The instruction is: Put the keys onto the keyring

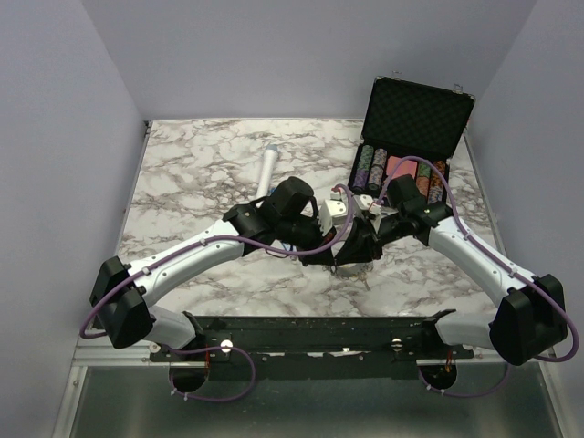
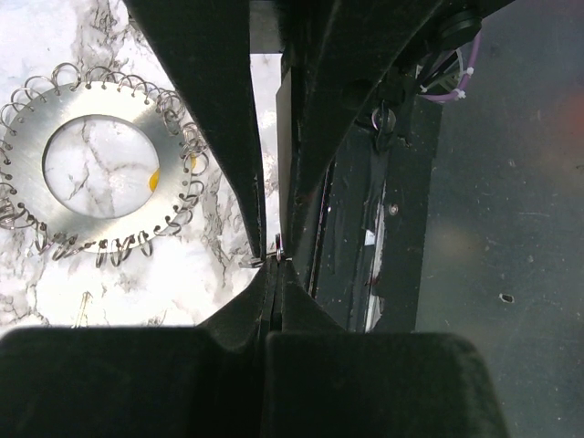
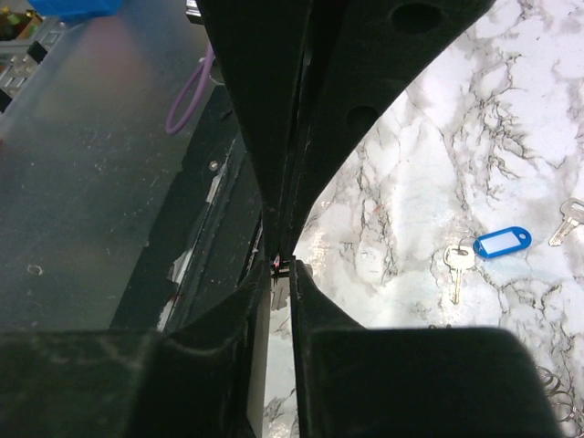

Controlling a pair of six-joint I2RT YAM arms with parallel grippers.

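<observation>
"Left wrist view first: where is the keyring?"

"The keyring (image 2: 100, 100) lies flat on the marble table (image 1: 201, 164), left of the fingers in that view and just beside them; wire loops stand all round its toothed rim; a yellow speck shows at the edge of its hole, and I cannot tell what it is; the top view shows the ring just below the fingertips."

"And the keys?"

"The right wrist view shows a blue-tagged key (image 3: 497, 243) loose on the marble, with a bare key (image 3: 570, 219) near it at the picture's edge; neither is threaded on anything."

"The grippers?"

"The left gripper (image 2: 274, 266) has its fingers pressed together; the right gripper (image 3: 278, 269) shows only a thin slit between its fingers; the two meet tip to tip around the middle of the table, on the near side of the poker chip case (image 1: 415, 114); something tiny sits where they meet, too small to name, so I cannot tell whether either one grips it."

"How should this step be done well?"

"I judge it a shared grip or a handover of something small; one gripper should hold firm while the other adjusts, never both letting go; afterwards, bring a key's hole slowly onto a single wire loop; steady the ring with the free gripper, since smooth marble may let it slide."
</observation>
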